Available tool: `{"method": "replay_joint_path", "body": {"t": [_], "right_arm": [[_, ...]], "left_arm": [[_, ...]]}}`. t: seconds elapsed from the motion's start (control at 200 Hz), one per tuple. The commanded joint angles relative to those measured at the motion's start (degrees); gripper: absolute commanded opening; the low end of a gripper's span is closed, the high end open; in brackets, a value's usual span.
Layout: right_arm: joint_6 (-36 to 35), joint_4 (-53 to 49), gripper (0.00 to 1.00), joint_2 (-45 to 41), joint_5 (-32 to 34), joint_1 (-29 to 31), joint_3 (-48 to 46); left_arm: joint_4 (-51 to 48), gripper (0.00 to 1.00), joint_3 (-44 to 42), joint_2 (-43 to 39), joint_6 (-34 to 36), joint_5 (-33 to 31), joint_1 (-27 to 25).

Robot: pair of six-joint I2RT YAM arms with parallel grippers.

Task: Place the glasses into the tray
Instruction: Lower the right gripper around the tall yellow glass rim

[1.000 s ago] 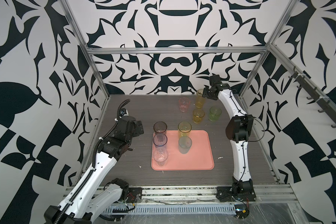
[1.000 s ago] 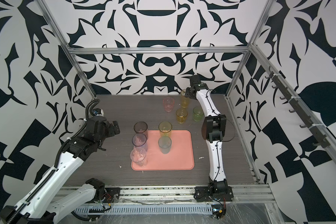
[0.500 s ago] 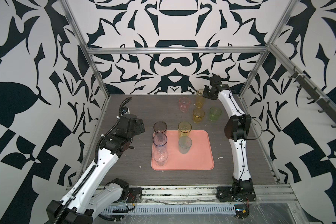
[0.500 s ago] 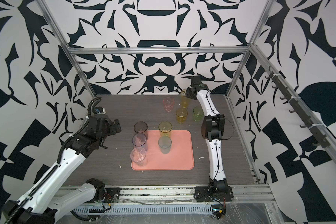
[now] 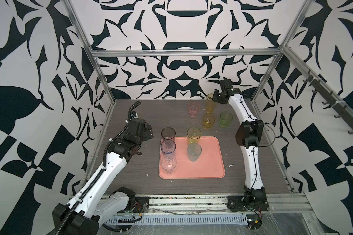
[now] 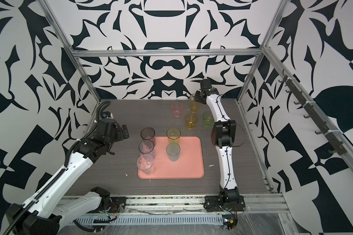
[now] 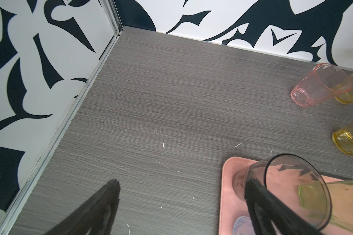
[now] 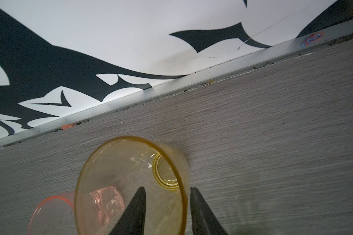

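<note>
Grey woodgrain desk [image 8: 273, 122]: right hand [image 8: 167, 189], narrow, straddles the wall of a tall translucent yellow tumbler [image 8: 110, 162]; a thin rim pinch might tip it onto the short pink tumbler [image 8: 49, 211]. Left hand [image 7: 182, 181] wide.

Nine glasses [image 5: 194, 151] in all, folks: five standing on the one pink tray [image 5: 210, 164], four more out on the table [image 5: 135, 181] past the tray's far edge.

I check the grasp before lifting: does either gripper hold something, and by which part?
Nothing yet. The right gripper straddles the rim wall of the tall yellow tumbler, with a gap; the left gripper is open, empty.
</note>
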Motion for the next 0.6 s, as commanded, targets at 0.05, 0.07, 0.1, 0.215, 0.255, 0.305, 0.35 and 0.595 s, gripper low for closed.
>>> {"method": "replay_joint_path", "body": {"t": [0.05,0.07,0.1,0.215,0.255,0.305,0.35,0.595], "right_arm": [[1.5,1.4,0.37,0.5,-0.9,-0.1,2.3],[1.5,1.5,0.36,0.6,-0.9,-0.1,2.3],[1.5,1.4,0.36,0.7,-0.9,-0.1,2.4],[1.7,1.4,0.33,0.8,-1.1,-0.1,2.5],[1.8,1.3,0.31,0.8,-1.1,-0.1,2.4],[1.9,1.1,0.26,0.8,-1.2,-0.1,2.4],[1.9,1.0,0.24,0.8,-1.4,-0.1,2.4],[1.9,0.1,0.08,0.0,-2.3,-0.1,2.2]], "left_arm": [[0.8,0.99,1.6,-0.2,0.1,-0.1,0.1],[0.9,1.00,1.5,-0.2,0.1,-0.1,0.2],[0.9,0.99,1.5,-0.3,0.1,0.0,0.2],[1.1,0.99,1.2,-0.3,0.1,0.2,0.2],[1.2,0.99,1.2,-0.2,0.1,0.3,0.1],[1.1,0.99,1.2,-0.1,0.1,0.5,0.1],[1.2,0.99,1.2,0.0,0.1,0.6,0.1],[1.6,0.99,0.5,0.3,-0.5,1.1,0.1]]}}
